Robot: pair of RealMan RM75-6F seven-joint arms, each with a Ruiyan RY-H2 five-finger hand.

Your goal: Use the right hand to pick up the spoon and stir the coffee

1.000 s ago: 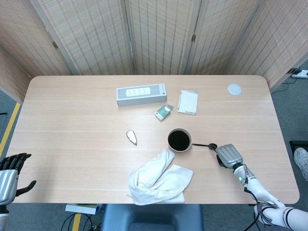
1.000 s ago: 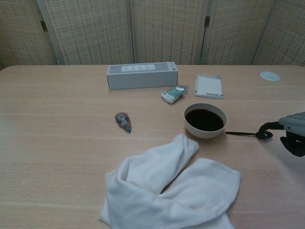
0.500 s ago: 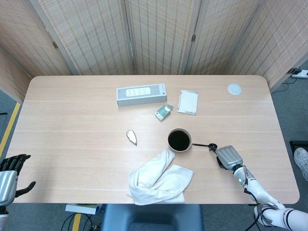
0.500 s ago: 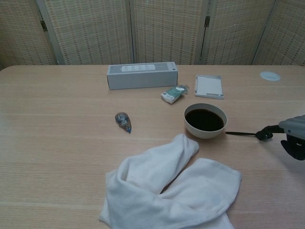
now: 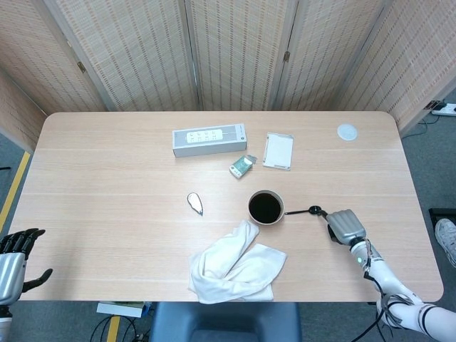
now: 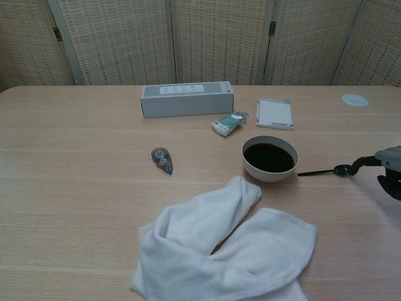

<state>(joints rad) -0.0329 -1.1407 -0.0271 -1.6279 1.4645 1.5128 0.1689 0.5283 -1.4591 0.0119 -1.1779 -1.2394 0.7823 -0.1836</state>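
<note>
Right of the bowl of coffee [image 5: 266, 207] [image 6: 270, 158], a small black spoon [image 5: 304, 211] [image 6: 321, 171] lies flat on the table [image 5: 107, 185] [image 6: 75, 188], one end almost at the bowl's rim and the other at the right hand [image 5: 345, 226] [image 6: 390, 168]. That hand rests low on the table, and a dark fingertip [image 6: 356, 165] touches the spoon's right end; whether the fingers pinch it or merely touch it, I cannot tell. Only part of the hand shows at the right edge of the chest view.

The bowl is white outside and filled with dark liquid. Near of it and to the left lies a crumpled white cloth [image 5: 235, 265] [image 6: 225, 251], one fold reaching up close to the bowl. Left of the bowl, well apart, sits a small correction-tape dispenser [image 5: 194, 203] [image 6: 161, 158]. Farther back are a small green-and-white packet [image 5: 243, 165] [image 6: 228, 123], a long grey box [image 5: 209, 140] [image 6: 186, 99] to its left, and a white square pad [image 5: 278, 150] [image 6: 275, 113] to its right. A small white disc [image 5: 347, 131] [image 6: 354, 99] lies near the far right corner.

The left hand [image 5: 13, 260] hangs off the table's near left corner, fingers spread and holding nothing.
</note>
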